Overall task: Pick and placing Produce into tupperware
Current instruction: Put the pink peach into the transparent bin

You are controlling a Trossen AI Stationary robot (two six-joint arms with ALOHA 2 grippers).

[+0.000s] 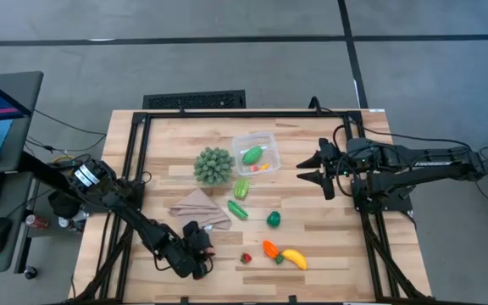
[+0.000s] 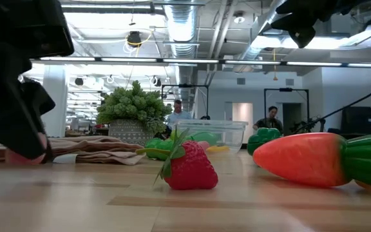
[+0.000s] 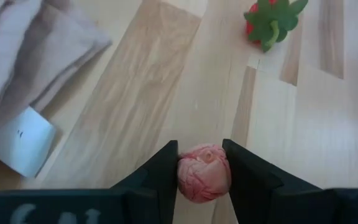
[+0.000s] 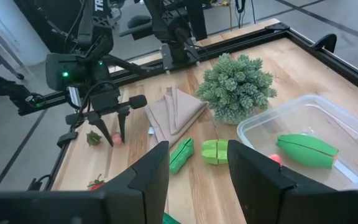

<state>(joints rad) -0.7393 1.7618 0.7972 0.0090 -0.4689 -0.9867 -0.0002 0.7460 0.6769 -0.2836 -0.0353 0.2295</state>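
My left gripper (image 3: pixel 199 147) is near the table's front left, beside the tan cloth (image 1: pixel 200 207), shut on a small pinkish-red berry (image 3: pixel 204 180). A red strawberry (image 3: pixel 269 18) with green leaves lies on the wood just beyond it. The clear tupperware (image 1: pixel 255 152) at the far middle holds a green pod (image 4: pixel 306 149) and small bits. Two green pods (image 1: pixel 240 199), a green pepper (image 1: pixel 273 219), an orange carrot (image 1: pixel 269 250) and a yellow banana (image 1: pixel 294 258) lie on the table. My right gripper (image 1: pixel 305 169) hangs open above the table, right of the tupperware. My left gripper pinches the berry by its two opposite sides (image 3: pixel 185 177) between the two fingers. The fingers slant down from the table's left side. The berry sits low over the wood (image 2: pixel 28 156); whether it still touches the table I cannot tell.
A spiky green ball (image 1: pixel 213 165) stands left of the tupperware. A white tag (image 3: pixel 23 140) sticks out from the cloth's edge. Black rails (image 1: pixel 134 169) frame the table. Bare wood lies between the cloth and the strawberry.
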